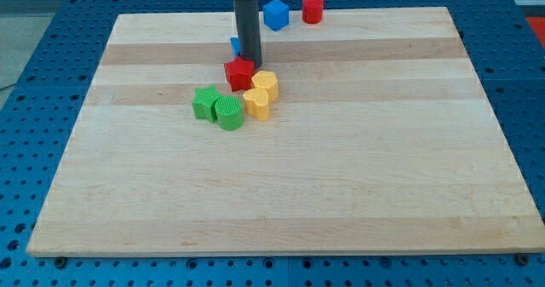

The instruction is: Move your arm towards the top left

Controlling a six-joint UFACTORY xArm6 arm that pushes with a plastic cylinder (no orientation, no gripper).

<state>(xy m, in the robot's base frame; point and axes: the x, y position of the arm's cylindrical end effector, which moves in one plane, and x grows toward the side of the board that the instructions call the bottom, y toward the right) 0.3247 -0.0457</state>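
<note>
No gripper here, so nothing held: my tip sits just behind the red block. The desk is bare toward the far left corner, my target.

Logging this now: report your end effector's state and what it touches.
No gripper: my tip ends a plain rod and holds nothing, sitting just behind the red block.

Bright, even light overhead; the desk shows soft short shadows beside the blocks, sharp focus, no glare.
</note>
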